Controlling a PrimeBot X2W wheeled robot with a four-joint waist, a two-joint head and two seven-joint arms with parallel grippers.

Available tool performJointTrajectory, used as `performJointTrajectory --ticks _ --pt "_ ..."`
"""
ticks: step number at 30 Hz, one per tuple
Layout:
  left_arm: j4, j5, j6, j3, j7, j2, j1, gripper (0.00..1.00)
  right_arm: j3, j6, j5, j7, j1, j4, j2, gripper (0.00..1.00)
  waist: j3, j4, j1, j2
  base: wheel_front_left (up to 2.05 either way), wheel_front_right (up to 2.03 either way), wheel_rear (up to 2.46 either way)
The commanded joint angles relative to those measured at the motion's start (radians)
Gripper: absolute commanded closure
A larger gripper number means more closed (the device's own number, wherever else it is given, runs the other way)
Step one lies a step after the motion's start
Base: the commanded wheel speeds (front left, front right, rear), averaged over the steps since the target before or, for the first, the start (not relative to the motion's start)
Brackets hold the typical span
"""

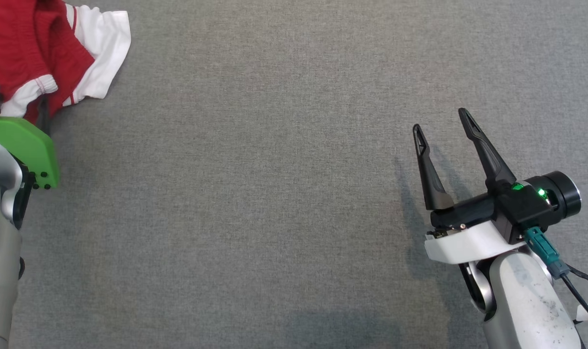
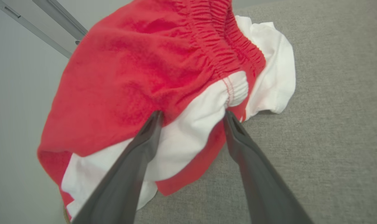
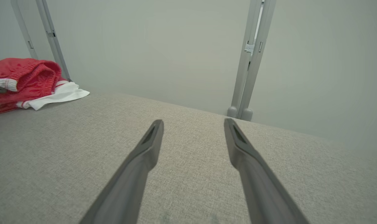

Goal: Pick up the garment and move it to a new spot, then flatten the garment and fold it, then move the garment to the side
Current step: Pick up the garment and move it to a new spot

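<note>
The left pincer (image 2: pixel 192 115) is spread wide, its tips at the garment (image 2: pixel 144 68) bunched at the worktop's (image 1: pixel 274 194) far left corner. The right pincer (image 1: pixel 440 121) hangs spread and empty over the worktop

The garment (image 1: pixel 37 43) is red with white panels. The worktop (image 1: pixel 274 194) is a plain grey weave. The right gripper (image 1: pixel 439 118) is black with a white collar (image 1: pixel 463 245); the left arm's cover (image 1: pixel 24 143) is bright green.
</note>
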Motion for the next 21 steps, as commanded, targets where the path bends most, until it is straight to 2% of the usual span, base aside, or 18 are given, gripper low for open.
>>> performJointTrajectory --ticks 1,7,8,9,10,14,21 --pt "0.021 -0.003 0.003 -0.001 -0.01 0.002 -0.019 0.0 -0.002 0.0 -0.007 0.0 -0.002 -0.007 -0.004 0.0 0.013 -0.013 -0.0001 0.0041 0.0 0.0 0.0" --pt "0.108 -0.023 0.028 0.014 -0.034 -0.01 -0.046 0.0 -0.001 0.0 -0.012 0.004 -0.008 -0.015 -0.004 0.0 0.025 -0.021 -0.0001 0.0041 0.0 0.0 0.0" --pt "0.117 -0.027 0.036 0.018 -0.044 -0.012 -0.051 0.5 -0.002 0.0 -0.012 0.004 -0.009 -0.015 -0.004 0.0 0.026 -0.021 -0.0001 0.0041 0.0 0.0 0.0" --pt "0.128 -0.026 0.045 0.02 -0.054 -0.011 -0.056 0.71 -0.002 0.0 -0.013 0.004 -0.009 -0.015 -0.004 0.0 0.026 -0.021 -0.0001 0.0041 0.0 0.0 0.0" --pt "0.136 -0.024 0.053 0.021 -0.066 -0.01 -0.06 1.0 -0.002 0.0 -0.015 0.004 -0.01 -0.013 -0.004 0.0 0.025 -0.022 -0.0001 0.0041 0.0 0.0 0.0" --pt "0.166 -0.027 0.07 0.023 -0.098 -0.009 -0.079 1.0 -0.003 0.0 -0.018 0.004 -0.01 -0.006 -0.004 0.0 0.007 -0.023 -0.0001 0.0041 0.0 0.0 0.0" --pt "0.186 -0.025 0.072 0.017 -0.142 0.002 -0.109 1.0 0.0 0.0 -0.002 0.003 0.0 0.008 -0.004 0.0 -0.043 -0.024 -0.0001 0.0041 0.0 0.0 0.0"
